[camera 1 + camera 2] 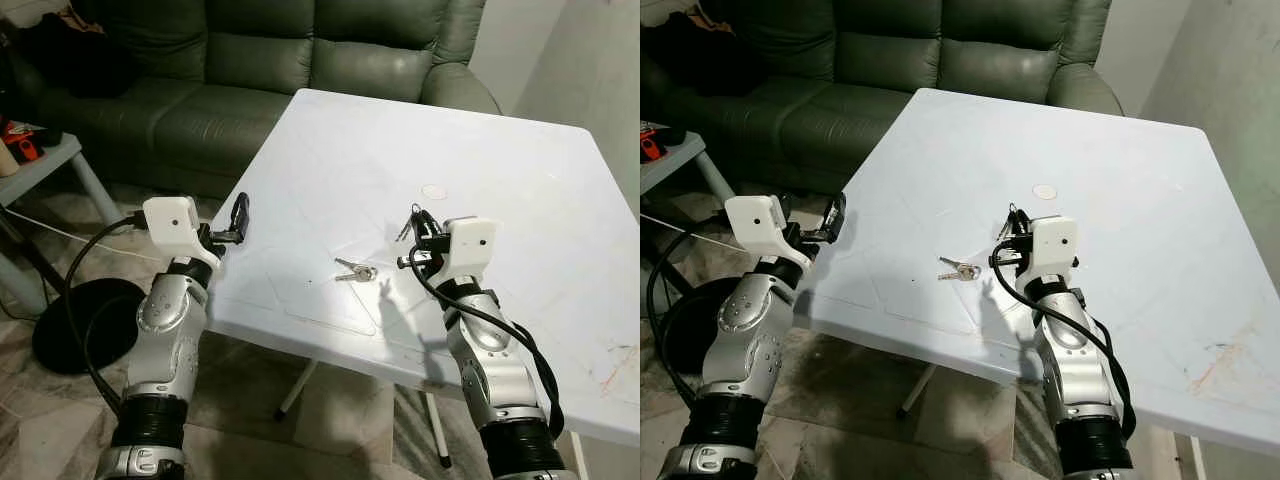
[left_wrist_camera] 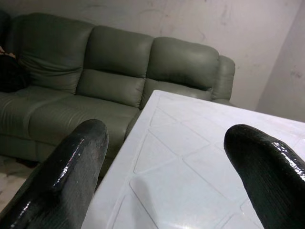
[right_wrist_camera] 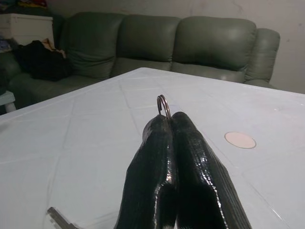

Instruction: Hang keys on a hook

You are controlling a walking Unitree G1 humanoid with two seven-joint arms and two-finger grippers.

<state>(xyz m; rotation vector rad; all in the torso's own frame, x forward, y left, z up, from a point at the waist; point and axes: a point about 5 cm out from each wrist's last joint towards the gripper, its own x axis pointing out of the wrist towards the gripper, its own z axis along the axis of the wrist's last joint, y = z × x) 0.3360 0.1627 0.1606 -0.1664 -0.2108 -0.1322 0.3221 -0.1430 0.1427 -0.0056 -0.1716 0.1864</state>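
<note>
The right gripper [image 3: 169,117] is raised just above the white table [image 1: 520,190], its two black fingers [image 3: 190,162] pressed together and pinching a metal key ring [image 3: 163,105] that pokes up between their tips; a key [image 1: 404,229] dangles beside the tips. A second set of keys [image 1: 355,271] lies flat on the table, just to the left of this gripper and near it. A small round disc [image 1: 434,190] sits on the table beyond the fingertips. Farther left, the left gripper [image 1: 238,222] hovers at the table's edge with its fingers [image 2: 71,167] spread apart, holding nothing. A green sofa [image 1: 300,60] stands beyond the table.
</note>
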